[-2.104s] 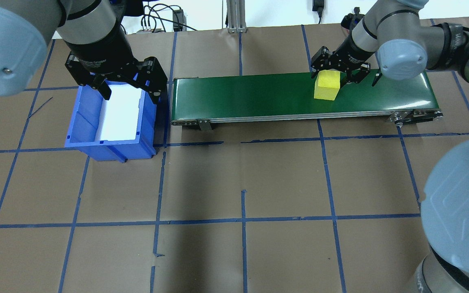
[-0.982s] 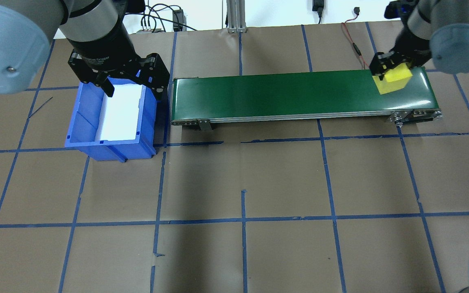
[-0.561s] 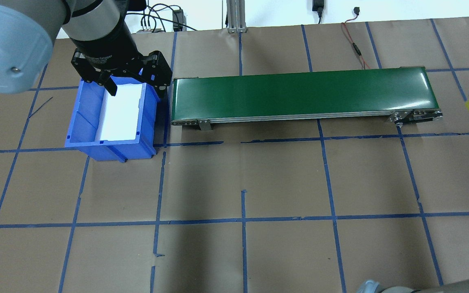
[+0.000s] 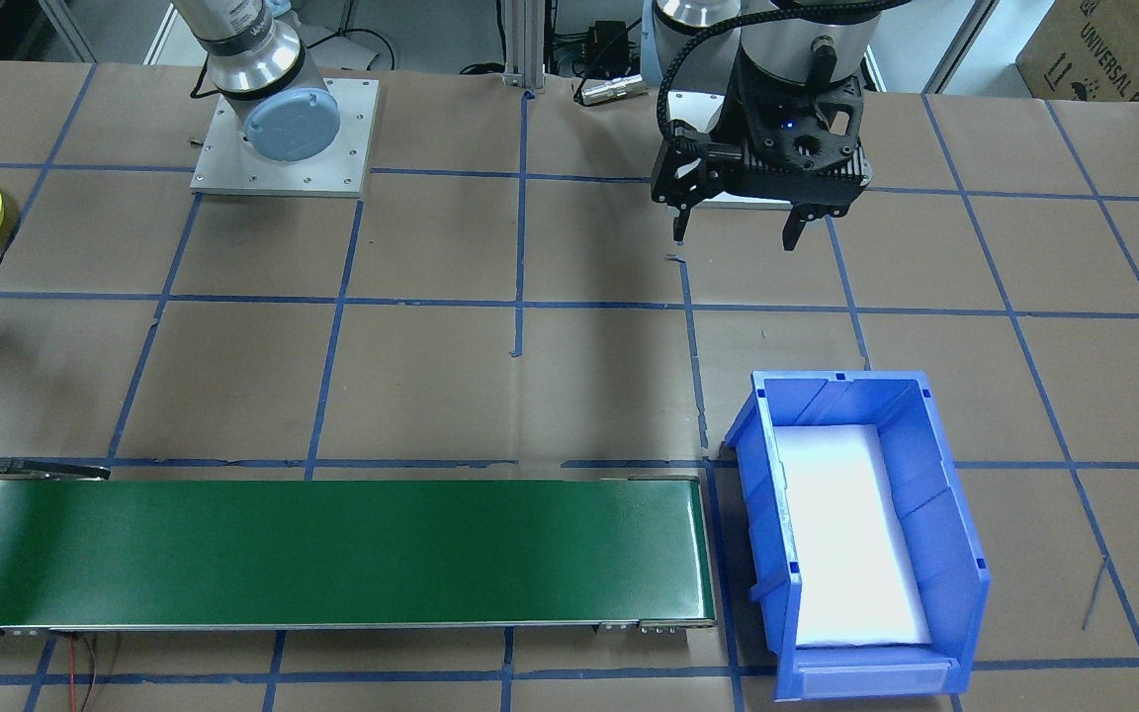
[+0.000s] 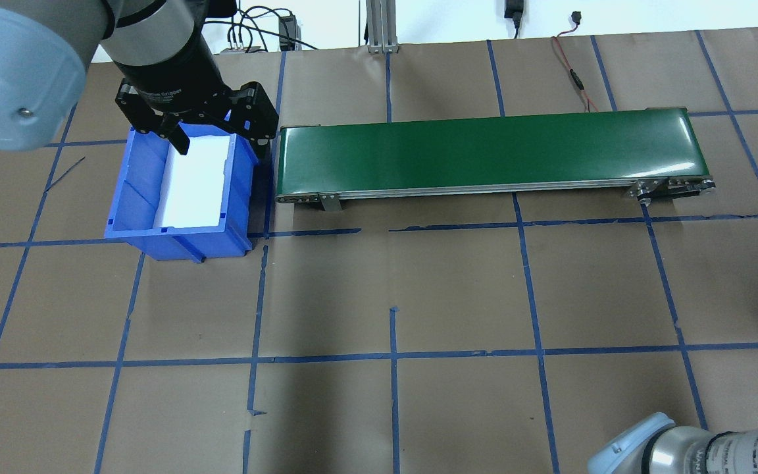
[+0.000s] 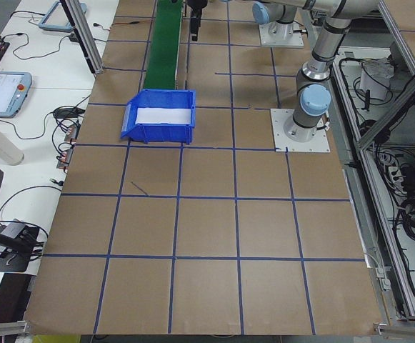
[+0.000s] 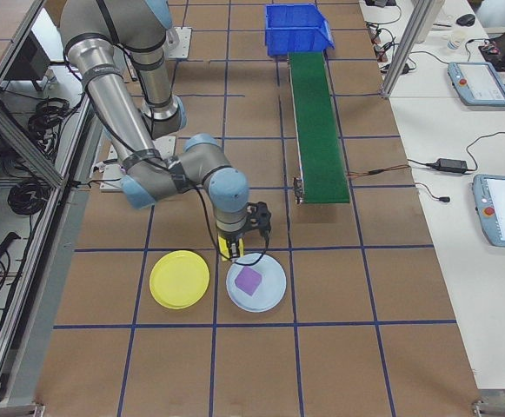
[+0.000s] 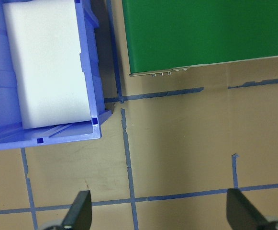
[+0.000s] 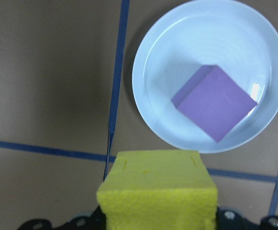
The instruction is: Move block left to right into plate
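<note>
In the right wrist view we see our right hand (image 9: 160, 211) pinching the yellow block (image 9: 158, 184); at twelve to one o'clock a pale blue plate (image 9: 148, 72) holds a purple block (image 9: 215, 103). The yellow plate (image 7: 179, 279) lies at nine o'clock of the pale one. Far off, our left hand (image 5: 214, 135) hangs spread over bare table near the blue bin (image 5: 135, 197) beside the green conveyor (image 5: 484, 151)

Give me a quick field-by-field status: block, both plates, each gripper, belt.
yellow block: held in right gripper, above table beside the white plate
yellow plate: empty
white plate: holds a purple block
left gripper: open, empty, near blue bin
green belt: nothing on it
</note>
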Action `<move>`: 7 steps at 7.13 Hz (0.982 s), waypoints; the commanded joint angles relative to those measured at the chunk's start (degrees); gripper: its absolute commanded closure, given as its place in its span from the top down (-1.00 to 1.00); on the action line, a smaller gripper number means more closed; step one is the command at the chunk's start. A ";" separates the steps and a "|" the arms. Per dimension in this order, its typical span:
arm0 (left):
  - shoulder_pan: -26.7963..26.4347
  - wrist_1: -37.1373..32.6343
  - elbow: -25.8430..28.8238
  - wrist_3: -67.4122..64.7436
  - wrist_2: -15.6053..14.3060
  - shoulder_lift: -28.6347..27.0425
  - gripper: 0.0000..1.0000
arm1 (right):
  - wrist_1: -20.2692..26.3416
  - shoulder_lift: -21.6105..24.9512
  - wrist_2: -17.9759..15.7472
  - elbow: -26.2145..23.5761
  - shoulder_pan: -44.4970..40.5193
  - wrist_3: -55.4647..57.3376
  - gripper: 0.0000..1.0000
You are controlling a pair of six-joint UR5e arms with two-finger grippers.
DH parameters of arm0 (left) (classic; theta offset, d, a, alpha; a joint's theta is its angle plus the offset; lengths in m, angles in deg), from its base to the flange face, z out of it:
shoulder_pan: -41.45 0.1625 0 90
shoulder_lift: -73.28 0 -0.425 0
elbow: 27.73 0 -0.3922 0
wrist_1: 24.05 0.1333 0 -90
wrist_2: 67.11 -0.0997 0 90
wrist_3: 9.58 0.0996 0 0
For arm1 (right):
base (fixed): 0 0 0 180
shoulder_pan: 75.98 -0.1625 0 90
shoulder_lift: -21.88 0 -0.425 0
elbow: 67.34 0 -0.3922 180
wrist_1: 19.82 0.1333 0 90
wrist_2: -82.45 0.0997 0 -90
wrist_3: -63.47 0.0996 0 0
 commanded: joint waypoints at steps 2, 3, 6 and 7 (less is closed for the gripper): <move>0.00 0.00 0.00 0.00 0.00 0.17 1.00 | -4.49 -0.15 1.49 -10.90 9.27 -2.34 -0.28; 0.00 0.00 0.00 0.00 0.00 0.17 1.00 | -5.20 -0.24 0.71 -11.36 10.76 -3.47 -0.27; -0.09 -0.09 -0.08 0.00 0.00 0.44 1.00 | -6.87 -1.12 0.17 -11.45 14.91 -6.82 0.06; -0.09 -0.09 -0.08 0.00 0.00 0.44 1.00 | -7.32 -1.12 0.95 -11.19 14.91 -7.70 0.71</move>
